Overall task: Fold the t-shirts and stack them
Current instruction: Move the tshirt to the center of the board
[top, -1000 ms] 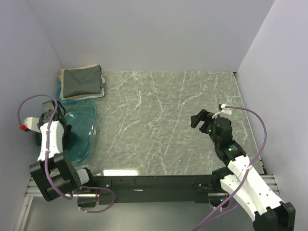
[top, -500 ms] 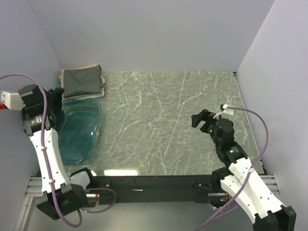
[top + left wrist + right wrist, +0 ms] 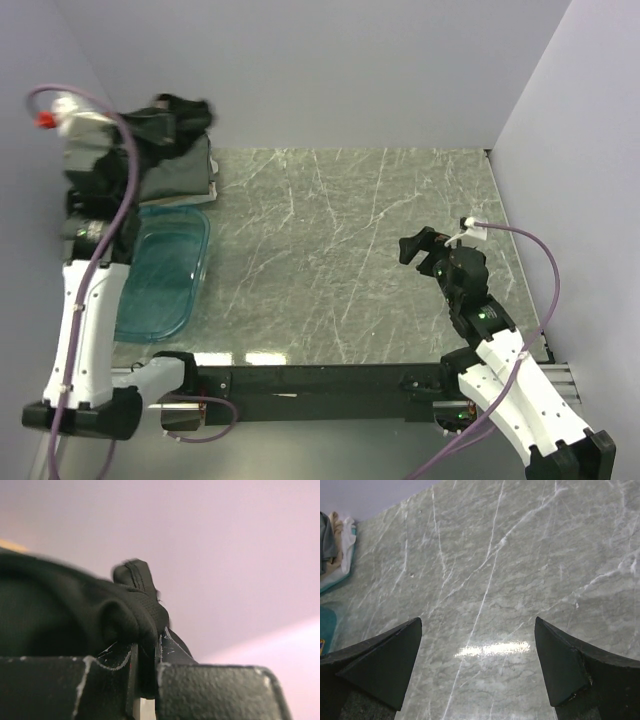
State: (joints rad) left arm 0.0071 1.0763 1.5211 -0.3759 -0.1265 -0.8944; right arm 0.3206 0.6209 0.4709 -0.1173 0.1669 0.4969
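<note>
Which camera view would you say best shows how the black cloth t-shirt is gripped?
The left wrist view: the black cloth t-shirt is pinched close-up in the left gripper. Top external shows a blurred bunch near the folded grey-green shirt; right wrist misses it.

walls (image 3: 300, 70): plain lavender | table (image 3: 350, 250): green-grey marble, glare spot

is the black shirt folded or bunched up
Bunched up: the black t-shirt is held crumpled by the left gripper, its jaws pinching a wad of cloth.
</note>
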